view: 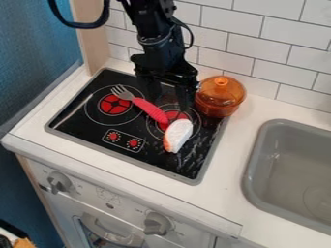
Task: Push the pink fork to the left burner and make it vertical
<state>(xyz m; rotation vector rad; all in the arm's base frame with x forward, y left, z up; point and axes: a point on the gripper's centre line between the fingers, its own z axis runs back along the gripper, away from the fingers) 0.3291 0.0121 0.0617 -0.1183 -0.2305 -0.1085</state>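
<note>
The black gripper (169, 99) hangs over the back right of the black stovetop (155, 167), its fingers apart. In front of it and to its left, the pink fork (150, 109) lies diagonally between the burners. Its grey tines are at the upper right part of the left burner (115, 104), and its handle runs down to the right onto the right burner (157, 131). I cannot tell whether the gripper touches the fork.
A white toy piece with an orange-red edge (178, 135) lies at the handle's end, on the right burner. An orange lidded pot (219, 99) stands at the stove's back right corner, close beside the gripper. A grey sink (259, 160) is on the right, and a tiled wall behind.
</note>
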